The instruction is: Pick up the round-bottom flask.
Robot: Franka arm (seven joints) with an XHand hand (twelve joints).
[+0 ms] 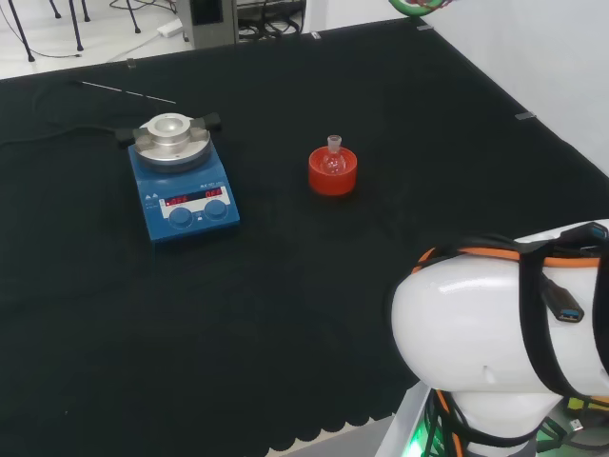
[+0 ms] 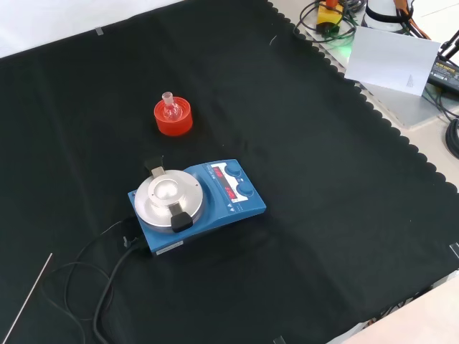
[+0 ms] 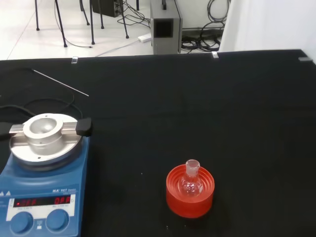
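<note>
A large white arm link [image 1: 495, 328] sits at the lower right of the head view, rounded and glossy, with black and orange cables [image 1: 533, 286] strapped across its top and side.

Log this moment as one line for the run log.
flask: upright on red stand, untouched | stirrer: left of the stand in head view, apart | thin rod: on cloth behind stirrer | pick-up: not begun

a blue hotplate stirrer [image 1: 183, 181] is sitting on the black cloth [image 1: 285, 295], its round metal top [image 2: 168, 198] facing up and its red display glowing. its dark cable [image 2: 100, 276] is trailing across the cloth in the front view. a thin metal rod [image 1: 127, 91] is lying beyond it in the head view.
</note>
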